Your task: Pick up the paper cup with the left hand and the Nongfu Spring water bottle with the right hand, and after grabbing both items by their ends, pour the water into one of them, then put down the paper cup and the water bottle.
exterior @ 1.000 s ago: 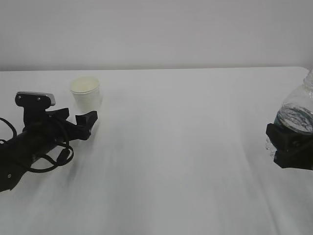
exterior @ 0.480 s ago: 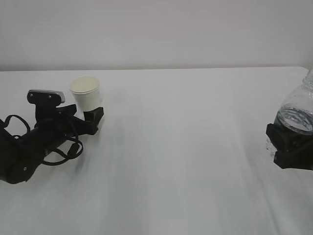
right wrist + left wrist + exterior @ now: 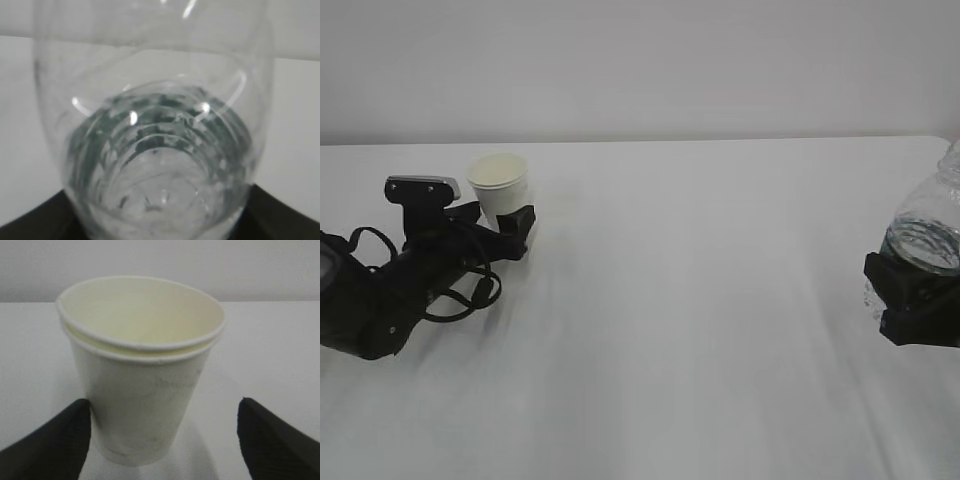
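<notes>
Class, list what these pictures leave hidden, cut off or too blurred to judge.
- Nongfu Spring water bottle: neck cut off by the exterior view's right edge.
- Water level: unreadable through glare in the right wrist view.
- Left wrist view: fingers partly off-frame.

Left hand (image 3: 498,232): black arm, looping black cables, silver-grey box with small dark screws near wrist, two wedge-shaped black fingers (image 3: 55,442). Right hand (image 3: 917,300): blocky black gripper, matte, no markings legible.

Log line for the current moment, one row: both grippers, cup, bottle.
left gripper: open, jaws either side of paper cup | cup: upright on table, not gripped | right gripper: shut on water bottle | pour: not started
</notes>
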